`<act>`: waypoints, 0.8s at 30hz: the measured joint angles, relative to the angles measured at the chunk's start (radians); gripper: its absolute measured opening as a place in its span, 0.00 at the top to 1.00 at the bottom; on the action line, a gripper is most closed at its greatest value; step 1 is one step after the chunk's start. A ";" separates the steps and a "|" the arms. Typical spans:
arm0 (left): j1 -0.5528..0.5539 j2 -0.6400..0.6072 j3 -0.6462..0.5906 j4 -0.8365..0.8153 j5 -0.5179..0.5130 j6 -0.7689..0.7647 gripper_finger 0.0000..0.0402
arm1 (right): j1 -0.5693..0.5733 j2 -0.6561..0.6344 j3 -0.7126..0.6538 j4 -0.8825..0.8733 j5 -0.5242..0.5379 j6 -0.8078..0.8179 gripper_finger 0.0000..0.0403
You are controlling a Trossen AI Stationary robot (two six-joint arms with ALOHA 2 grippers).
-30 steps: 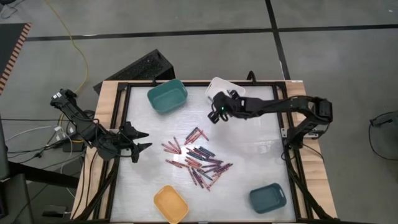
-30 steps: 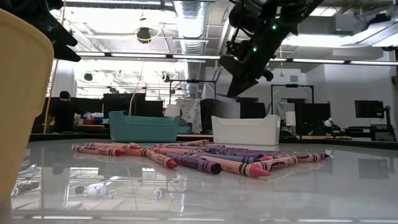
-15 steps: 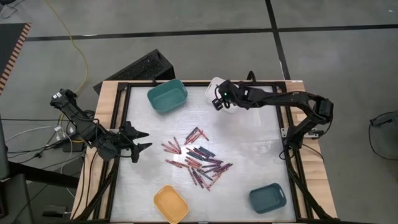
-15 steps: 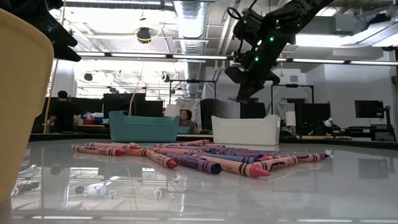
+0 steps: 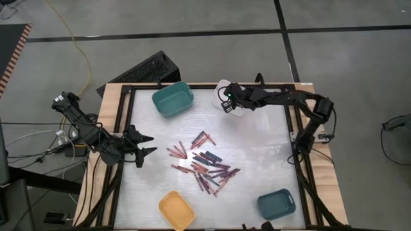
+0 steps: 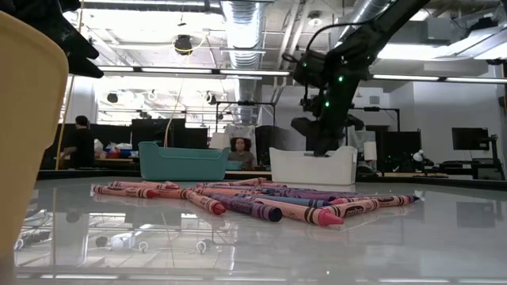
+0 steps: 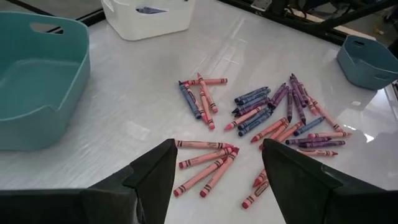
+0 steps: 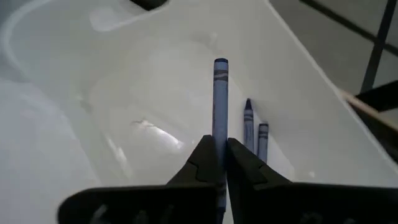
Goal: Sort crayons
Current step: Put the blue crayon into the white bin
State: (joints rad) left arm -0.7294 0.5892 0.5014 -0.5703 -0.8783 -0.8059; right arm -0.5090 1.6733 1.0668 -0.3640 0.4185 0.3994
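Glossy white tabletop, framed in black rails and pale wood, open-plan workshop with monitors and a seated person beyond. Mid-table, a loose heap of crayons [image 5: 204, 162]: red, pink and dark blue-purple, lying flat at mixed angles, many roughly parallel on a diagonal. Around it, a large teal bin [image 5: 173, 99] at the far side, a yellow bin [image 5: 176, 210] and a small teal bin [image 5: 277, 204] at the near edge, a white bin [image 6: 312, 165] at the far side. Right gripper [image 8: 219, 167] poised over that white bin, fingers pinched almost closed on a blue crayon [image 8: 220, 99], held by its lower end, long axis running straight out past the fingertips toward the bin floor. Two more blue crayons [image 8: 255, 138] already on that floor, lying side by side, parallel to the held one. Step in hand, by the look of it: dropping a blue stick with its kind. Next move likely calls for spreading the fingers, lifting clear of the bin wall, then returning to the heap. Left gripper [image 7: 216, 167] waiting at the table's left edge, jaws spread wide and empty, facing the heap.
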 joint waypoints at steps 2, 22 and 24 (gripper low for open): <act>0.000 0.000 0.000 0.000 0.000 0.000 0.43 | -0.005 0.017 0.000 -0.001 -0.001 0.001 0.89; 0.000 0.000 0.000 0.000 0.160 -0.005 0.43 | 0.279 -0.203 0.000 0.002 -0.238 -0.110 0.79; 0.000 0.000 0.000 0.000 0.161 -0.006 0.43 | 0.364 -0.203 0.000 0.003 -0.237 -0.110 0.79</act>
State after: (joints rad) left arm -0.7296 0.5892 0.5014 -0.5701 -0.7175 -0.8119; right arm -0.1453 1.4703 1.0664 -0.3615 0.1810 0.2897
